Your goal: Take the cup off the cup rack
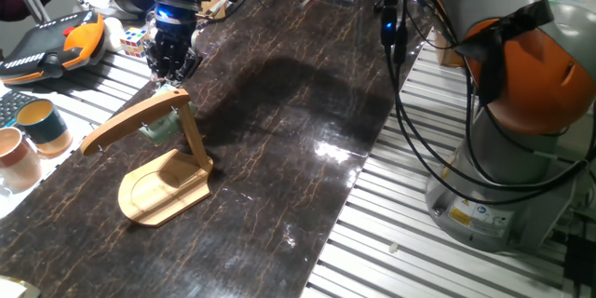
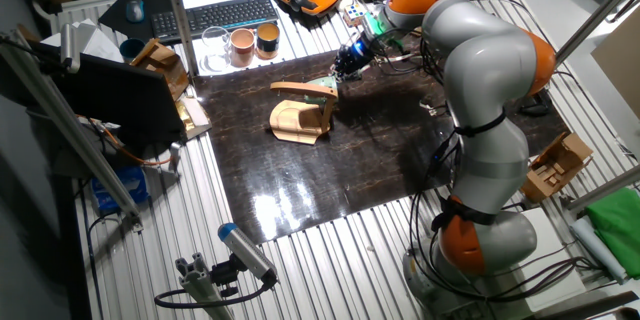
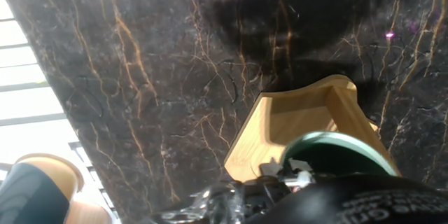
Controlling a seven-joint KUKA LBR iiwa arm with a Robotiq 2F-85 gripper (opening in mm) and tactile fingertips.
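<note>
The cup rack (image 1: pixel 166 179) is a light wooden stand with an oval dished base, an upright post and a long curved arm. It stands on the dark marble mat. The cup (image 1: pixel 162 130), small and grey-green, hangs under the arm beside the post. My gripper (image 1: pixel 173 76) hovers just above the top of the post, apart from the cup, with its fingers nearly closed and nothing in them. In the hand view the cup's rim (image 3: pixel 336 148) and the rack base (image 3: pixel 297 122) lie right above a dark finger (image 3: pixel 364 199). The other fixed view shows the rack (image 2: pixel 298 115) and the gripper (image 2: pixel 346 66).
A teal cup with a yellow inside (image 1: pixel 42 123) and a pinkish-tan cup (image 1: pixel 14 156) stand on the slatted table left of the mat. An orange and black pendant (image 1: pixel 56 45) lies behind them. The arm's base (image 1: pixel 521 102) and its cables are at the right.
</note>
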